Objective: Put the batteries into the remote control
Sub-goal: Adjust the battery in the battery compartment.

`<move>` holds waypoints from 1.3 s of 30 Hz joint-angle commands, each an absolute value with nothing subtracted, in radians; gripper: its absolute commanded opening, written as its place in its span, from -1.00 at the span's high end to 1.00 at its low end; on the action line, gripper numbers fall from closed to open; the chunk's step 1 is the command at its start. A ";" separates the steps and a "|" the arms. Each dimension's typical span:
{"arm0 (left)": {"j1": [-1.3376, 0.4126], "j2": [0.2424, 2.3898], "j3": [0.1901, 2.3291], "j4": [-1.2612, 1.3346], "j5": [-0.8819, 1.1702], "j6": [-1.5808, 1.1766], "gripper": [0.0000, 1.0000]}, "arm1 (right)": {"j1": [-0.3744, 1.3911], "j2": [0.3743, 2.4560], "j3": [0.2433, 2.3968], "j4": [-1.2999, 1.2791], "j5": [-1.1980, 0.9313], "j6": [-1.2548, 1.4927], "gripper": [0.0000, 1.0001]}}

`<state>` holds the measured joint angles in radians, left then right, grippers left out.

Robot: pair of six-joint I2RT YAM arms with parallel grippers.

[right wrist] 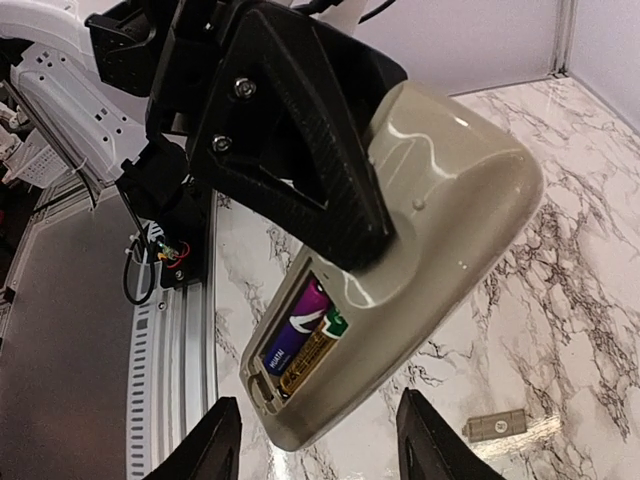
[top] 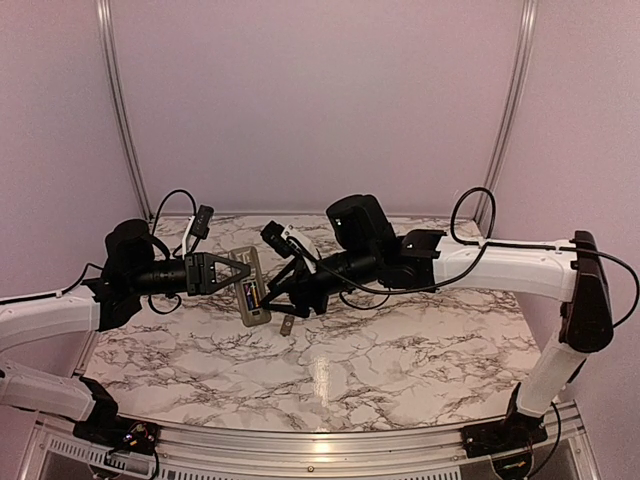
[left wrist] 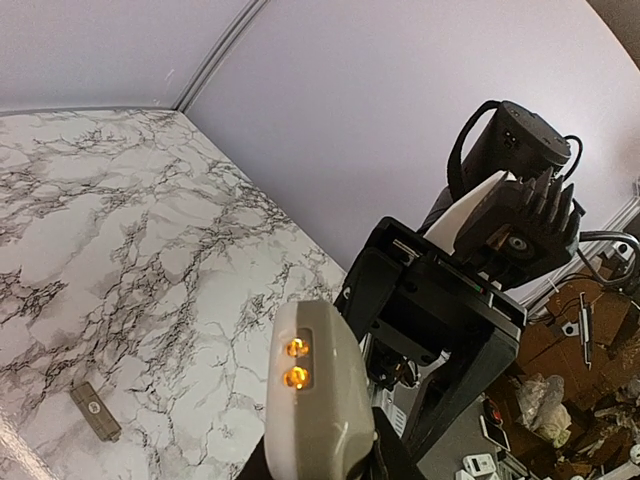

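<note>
A robotics lab cell; plain lilac walls [top: 320, 100], aluminium frame rails [top: 121, 110], marble-print tabletop [top: 400, 370].

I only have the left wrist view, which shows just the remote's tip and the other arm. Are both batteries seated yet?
Observer: Yes. The right wrist view shows both batteries, one dark and one gold, lying side by side in the open back of the remote control.
Operator: Is the right pincer holding anything?
Observer: No. The right pincer is open and empty, close to that end.
Operator: Where does my left pincer grip?
Observer: The left pincer has one black finger across the grey back, above the batteries.
</note>
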<state>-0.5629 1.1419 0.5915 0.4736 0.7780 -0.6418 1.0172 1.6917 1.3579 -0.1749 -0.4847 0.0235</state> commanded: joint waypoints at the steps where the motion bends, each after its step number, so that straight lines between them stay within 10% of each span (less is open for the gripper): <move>1: -0.564 1.120 0.591 0.493 0.751 -0.619 1.00 | 1.027 1.718 1.399 -0.148 -0.515 0.079 0.00; 26: -0.571 1.134 0.591 0.476 0.667 -0.622 1.00 | 1.054 1.850 1.544 -0.318 -0.258 0.100 0.53; 39: -0.572 1.184 0.603 0.442 0.740 -0.557 1.00 | 0.985 1.734 1.434 -0.203 -0.569 0.106 0.15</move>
<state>-0.5686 1.1713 0.5915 0.4404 0.6918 -0.5888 1.0115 1.7889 1.4544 -0.2577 -0.4461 0.1001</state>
